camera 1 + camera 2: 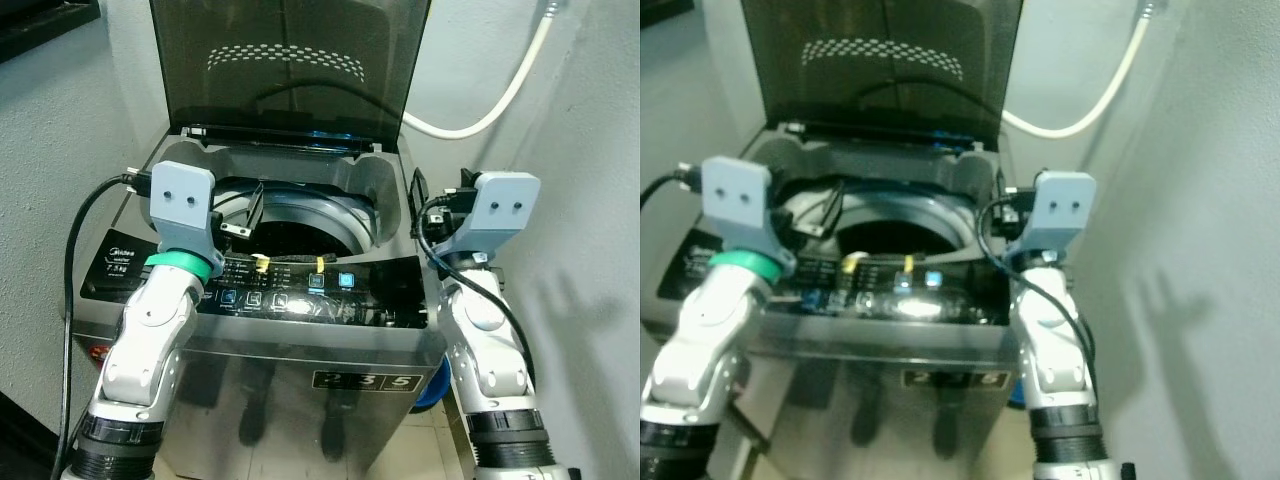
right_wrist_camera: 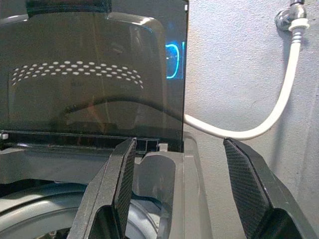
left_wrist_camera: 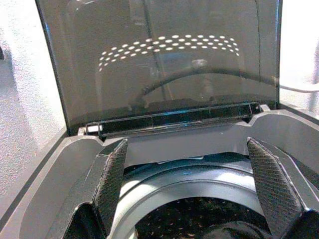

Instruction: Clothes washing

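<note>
White wall behind; washing machine (image 1: 300,330) steel-fronted, tinted lid (image 1: 290,60) raised.

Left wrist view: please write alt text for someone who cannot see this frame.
The left gripper, its two black fingers spread apart and empty, hovers over the open washing machine's drum. Beyond it, the tinted lid stands raised upright against a white wall.

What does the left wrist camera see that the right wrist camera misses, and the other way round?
Left wrist alone: the dark perforated drum down inside the washing machine. Right wrist alone: the white hose curving up the wall to a tap. Both: the raised smoky lid with its white dots, the grey rim of the tub opening, and that arm's two black fingers spread open, holding nothing.
</note>
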